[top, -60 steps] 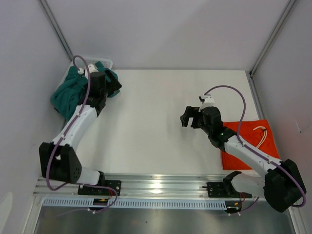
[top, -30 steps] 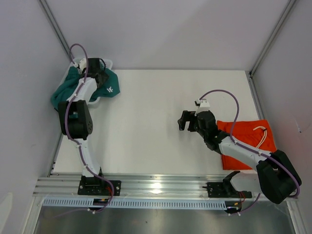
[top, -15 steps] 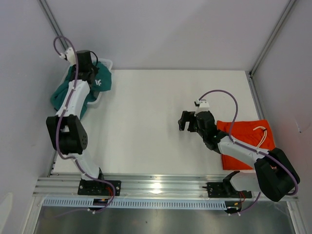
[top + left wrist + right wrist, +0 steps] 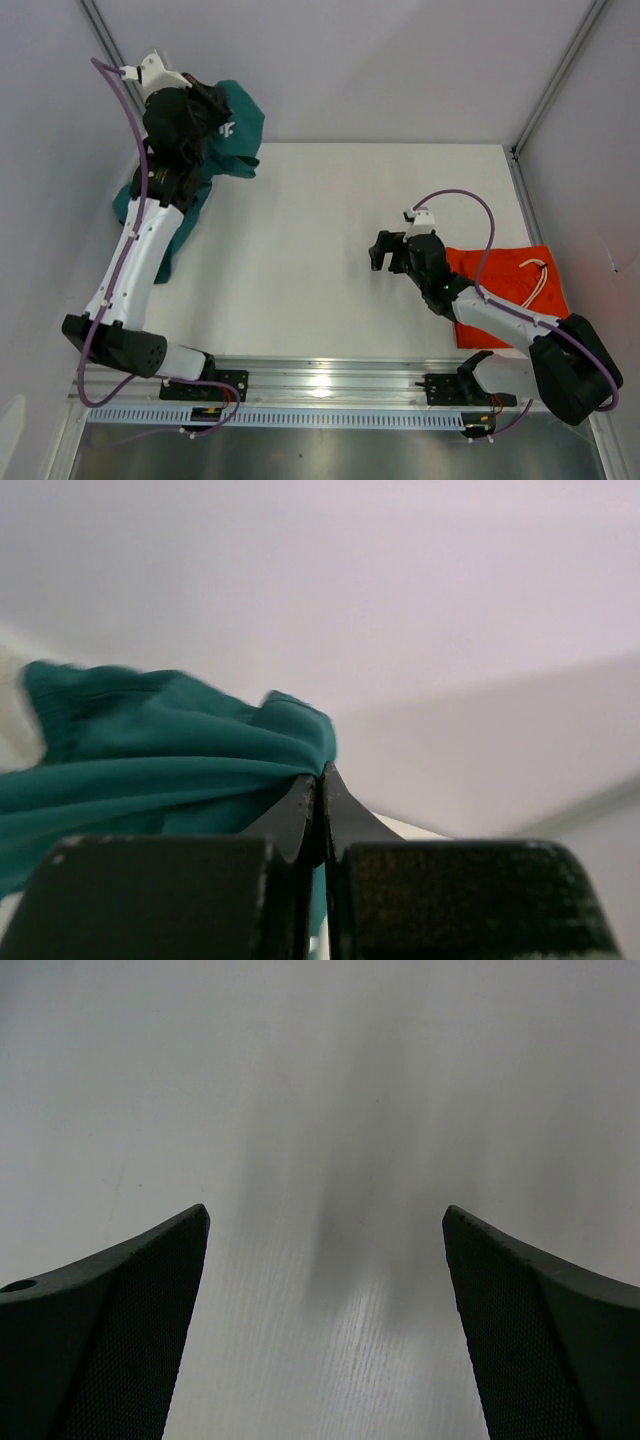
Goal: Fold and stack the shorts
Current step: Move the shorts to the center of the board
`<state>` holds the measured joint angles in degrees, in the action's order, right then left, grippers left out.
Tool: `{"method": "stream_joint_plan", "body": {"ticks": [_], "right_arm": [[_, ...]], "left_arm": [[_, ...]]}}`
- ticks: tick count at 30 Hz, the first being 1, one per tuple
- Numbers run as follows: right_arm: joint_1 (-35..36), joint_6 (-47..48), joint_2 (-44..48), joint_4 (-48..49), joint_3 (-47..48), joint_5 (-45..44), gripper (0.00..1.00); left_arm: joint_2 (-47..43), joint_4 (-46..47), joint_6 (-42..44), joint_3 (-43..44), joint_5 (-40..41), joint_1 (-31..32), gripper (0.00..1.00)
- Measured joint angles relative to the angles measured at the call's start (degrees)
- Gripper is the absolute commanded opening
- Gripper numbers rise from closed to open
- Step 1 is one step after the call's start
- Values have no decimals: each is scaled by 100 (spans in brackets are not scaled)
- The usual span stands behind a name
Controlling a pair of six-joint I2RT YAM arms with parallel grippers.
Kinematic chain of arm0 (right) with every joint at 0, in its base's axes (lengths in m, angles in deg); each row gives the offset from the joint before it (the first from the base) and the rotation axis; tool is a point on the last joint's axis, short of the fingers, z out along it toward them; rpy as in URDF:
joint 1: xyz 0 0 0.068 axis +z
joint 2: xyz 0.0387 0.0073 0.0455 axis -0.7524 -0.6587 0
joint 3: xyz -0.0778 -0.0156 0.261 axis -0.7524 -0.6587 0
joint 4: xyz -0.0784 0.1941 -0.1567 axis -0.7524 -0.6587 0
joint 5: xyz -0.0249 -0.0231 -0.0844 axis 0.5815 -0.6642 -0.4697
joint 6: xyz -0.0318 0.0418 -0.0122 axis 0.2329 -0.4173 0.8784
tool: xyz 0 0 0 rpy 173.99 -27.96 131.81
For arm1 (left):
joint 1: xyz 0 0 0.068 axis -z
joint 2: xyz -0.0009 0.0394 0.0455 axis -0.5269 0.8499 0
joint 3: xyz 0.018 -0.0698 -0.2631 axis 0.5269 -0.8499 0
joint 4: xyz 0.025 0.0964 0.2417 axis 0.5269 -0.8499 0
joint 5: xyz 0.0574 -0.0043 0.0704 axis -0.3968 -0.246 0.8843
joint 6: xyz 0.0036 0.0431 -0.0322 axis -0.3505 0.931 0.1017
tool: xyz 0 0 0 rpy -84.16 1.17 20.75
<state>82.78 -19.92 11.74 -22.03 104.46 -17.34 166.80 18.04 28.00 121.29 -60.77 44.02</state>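
The teal green shorts [image 4: 238,128] hang in the air at the back left, and their lower part [image 4: 150,215] trails down by the left wall. My left gripper [image 4: 214,112] is raised high and shut on a fold of them. The left wrist view shows the closed tips [image 4: 320,780] pinching the teal cloth [image 4: 170,750]. Folded orange-red shorts [image 4: 505,285] lie flat at the right, white drawstring [image 4: 536,272] on top. My right gripper [image 4: 378,251] hovers left of them, open over bare table [image 4: 325,1220] and holding nothing. The basket is hidden.
Grey walls close in the white table [image 4: 330,230] on three sides. Metal frame posts [image 4: 555,75] slant up at both back corners. A slotted mounting rail [image 4: 330,385] with the arm bases runs along the near edge.
My left gripper shut on the teal shorts and lifted them up out of the back left corner, so they now hang higher. The right arm has barely shifted.
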Motion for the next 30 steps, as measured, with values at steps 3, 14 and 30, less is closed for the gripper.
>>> {"method": "stream_joint_plan", "body": {"ticks": [3, 14, 30], "right_arm": [[-7, 2, 129, 55, -98, -2, 99], [-144, -9, 260, 136, -162, -20, 99], [-337, -114, 549, 179, -308, 50, 100]], "left_arm": [[-321, 291, -2, 72, -479, 348, 0], [-881, 986, -654, 46, -1895, 1226, 0], [308, -109, -1008, -179, -3595, 951, 0]]}}
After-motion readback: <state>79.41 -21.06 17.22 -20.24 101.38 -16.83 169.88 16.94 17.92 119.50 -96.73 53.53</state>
